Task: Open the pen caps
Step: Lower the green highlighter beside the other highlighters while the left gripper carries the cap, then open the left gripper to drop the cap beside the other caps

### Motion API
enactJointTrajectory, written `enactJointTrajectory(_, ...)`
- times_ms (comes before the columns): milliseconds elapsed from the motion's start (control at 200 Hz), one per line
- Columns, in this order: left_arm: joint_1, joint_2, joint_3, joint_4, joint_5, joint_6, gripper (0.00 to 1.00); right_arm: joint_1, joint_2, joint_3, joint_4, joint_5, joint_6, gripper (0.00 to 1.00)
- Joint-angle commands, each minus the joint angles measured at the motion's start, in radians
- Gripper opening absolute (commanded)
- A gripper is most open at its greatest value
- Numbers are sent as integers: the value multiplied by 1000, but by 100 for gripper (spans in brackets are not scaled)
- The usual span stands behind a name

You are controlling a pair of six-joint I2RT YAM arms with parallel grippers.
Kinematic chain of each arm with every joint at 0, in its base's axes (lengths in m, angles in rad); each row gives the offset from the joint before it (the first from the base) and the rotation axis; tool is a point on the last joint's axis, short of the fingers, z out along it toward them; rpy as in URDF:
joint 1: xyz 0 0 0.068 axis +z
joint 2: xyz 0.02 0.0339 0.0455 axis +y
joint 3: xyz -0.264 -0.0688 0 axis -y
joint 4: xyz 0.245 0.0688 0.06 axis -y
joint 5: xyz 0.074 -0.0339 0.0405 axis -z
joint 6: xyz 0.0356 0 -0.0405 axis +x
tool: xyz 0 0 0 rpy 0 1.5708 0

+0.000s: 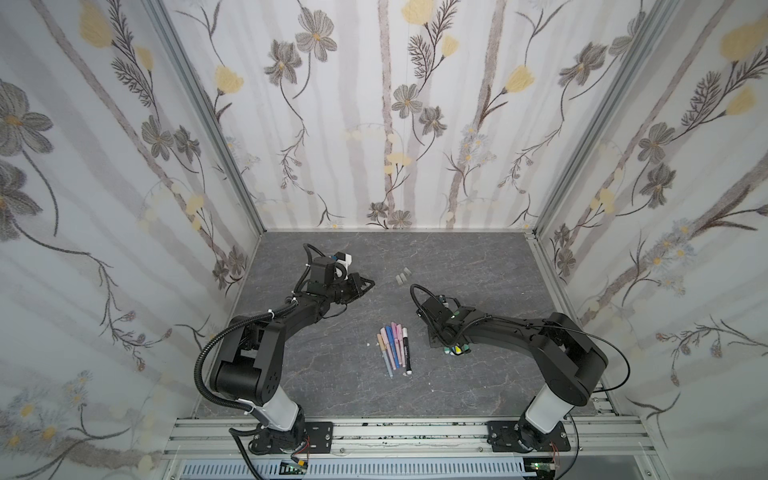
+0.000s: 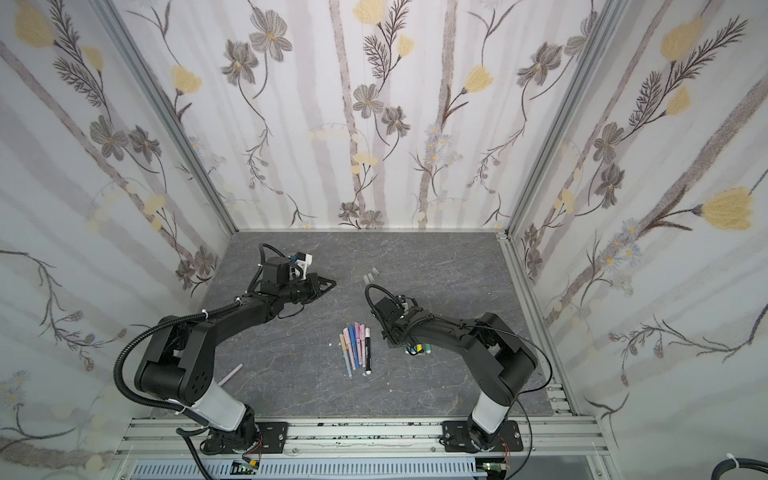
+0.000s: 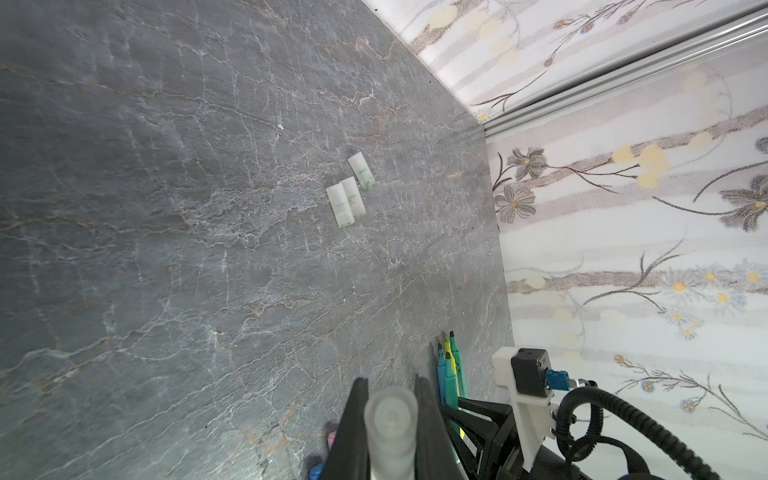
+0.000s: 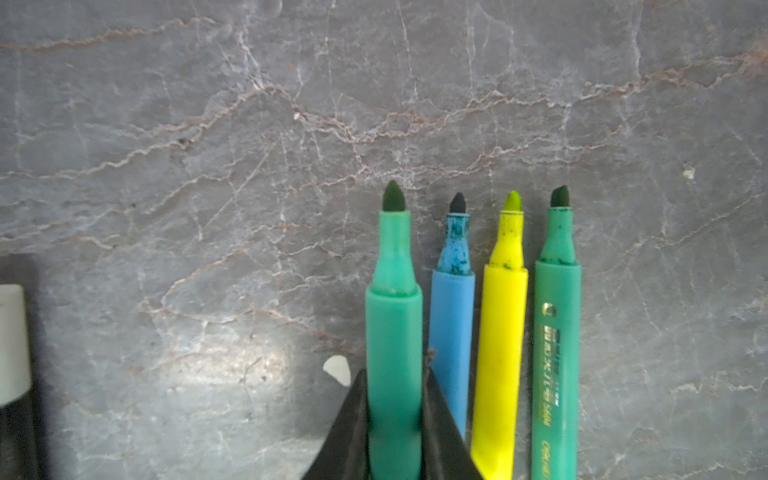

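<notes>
My left gripper is shut on a frosted pen cap, held above the table to the left of three more frosted caps lying together. In both top views the left gripper points towards them. Down at the table, my right gripper has its fingers against the barrel of an uncapped green marker. That marker lies next to uncapped blue, yellow and green markers.
A row of several capped pastel pens with a black pen lies mid-table between the arms. A pale stick lies by the left arm. A white chip sits near the right fingers. Walls enclose three sides.
</notes>
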Motion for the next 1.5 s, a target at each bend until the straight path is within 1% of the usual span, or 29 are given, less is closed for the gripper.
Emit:
enactJointTrajectory(0, 1, 4, -3, 28, 6, -7, 0, 2, -17, -1, -22, 27, 9, 22)
enactJointTrajectory(210, -3, 25, -4, 48, 5, -17, 0, 2, -50, -3, -34, 38, 4, 24)
enactJointTrajectory(325, -16, 71, 19, 51, 3, -20, 0, 2, -93, -1, -35, 55, -2, 28)
enactJointTrajectory(340, -20, 78, 23, 54, 3, -20, 0, 2, -123, 0, -33, 59, -2, 28)
enactJointTrajectory(390, -29, 105, 38, 57, -1, -23, 0, 1, -155, 0, -33, 68, -6, 30)
enactJointTrajectory(560, -52, 213, 119, 49, -29, -33, 0, -11, -236, -3, -42, 79, -14, 34)
enactJointTrajectory(709, -69, 319, 219, -12, -30, -40, 0, -28, -277, -23, -47, 76, -25, 34)
enactJointTrajectory(1029, -102, 456, 419, -159, -58, -26, 1, -62, -336, -104, -9, 57, -34, 34)
enactJointTrajectory(1079, -105, 472, 425, -175, -67, -25, 2, -64, -340, -111, -3, 54, -37, 35)
enactJointTrajectory(1119, -105, 488, 472, -184, -72, -27, 2, -68, -343, -116, -2, 51, -39, 34)
enactJointTrajectory(1499, -123, 568, 555, -231, -71, -35, 8, -92, -369, -155, 14, 43, -64, 35)
